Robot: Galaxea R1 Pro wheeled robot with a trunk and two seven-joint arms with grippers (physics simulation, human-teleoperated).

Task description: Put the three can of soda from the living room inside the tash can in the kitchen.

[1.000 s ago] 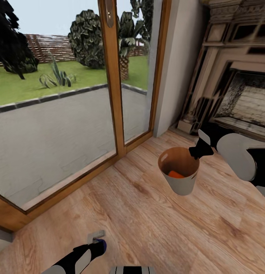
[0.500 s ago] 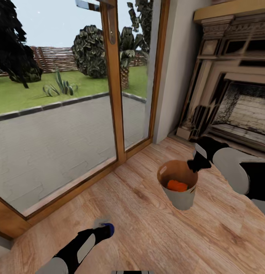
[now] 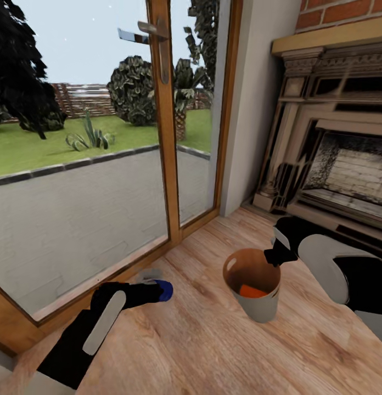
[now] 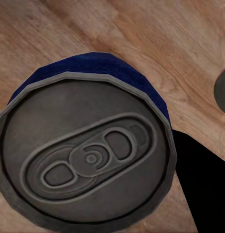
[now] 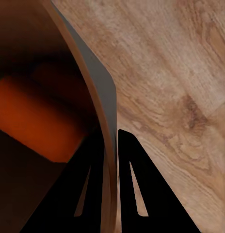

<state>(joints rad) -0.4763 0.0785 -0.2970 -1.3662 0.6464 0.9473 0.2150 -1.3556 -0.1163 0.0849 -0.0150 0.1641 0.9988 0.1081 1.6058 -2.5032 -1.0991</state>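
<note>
Two grippers are busy: the right gripper [image 3: 272, 255] pinches the bin [image 3: 262, 307] rim, an orange can [image 3: 251, 291] inside; left of the bin, the left gripper [image 3: 152, 289] clamps a blue can [image 3: 164, 290].

A home living room is shown: a light wood floor [image 3: 213, 340], a carved fireplace [image 3: 339, 159] under red brick, and a wood-framed glass door [image 3: 158, 126] through which a garden lawn is seen.
</note>
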